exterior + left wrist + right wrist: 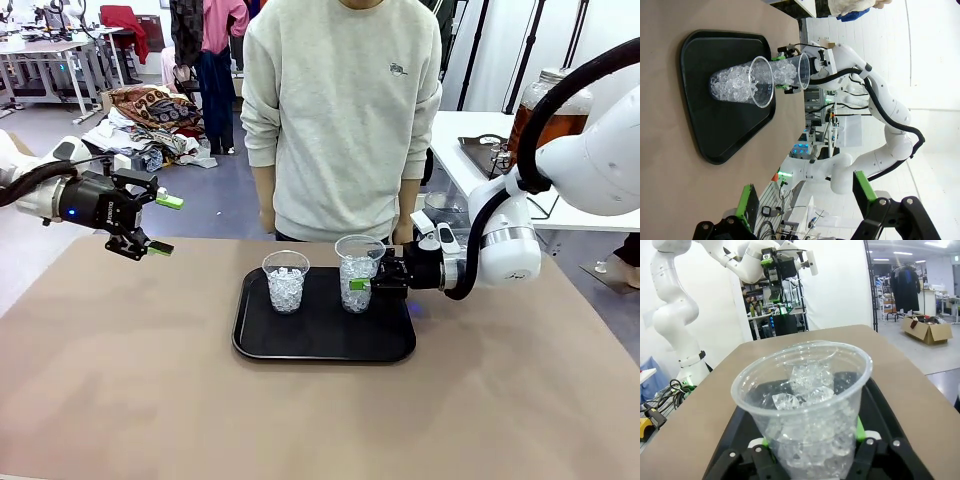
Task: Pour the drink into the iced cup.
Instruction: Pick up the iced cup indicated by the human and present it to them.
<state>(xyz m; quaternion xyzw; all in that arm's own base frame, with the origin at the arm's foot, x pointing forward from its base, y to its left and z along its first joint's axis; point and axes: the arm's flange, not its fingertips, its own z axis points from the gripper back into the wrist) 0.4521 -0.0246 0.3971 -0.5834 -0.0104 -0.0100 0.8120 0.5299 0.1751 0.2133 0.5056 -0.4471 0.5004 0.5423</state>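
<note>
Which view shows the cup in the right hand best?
Right wrist view: the cup is close and large, ice clear, green pads on both sides. Front view shows it small on the tray, right hand closed on it. Left wrist view shows it partly behind the other cup.

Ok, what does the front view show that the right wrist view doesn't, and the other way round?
Front: a person across the table, and the jar of amber drink on a white side table. Right wrist: a cardboard box on the floor. Both: the right gripper shut on the iced cup, the black tray and the open left gripper.
</note>
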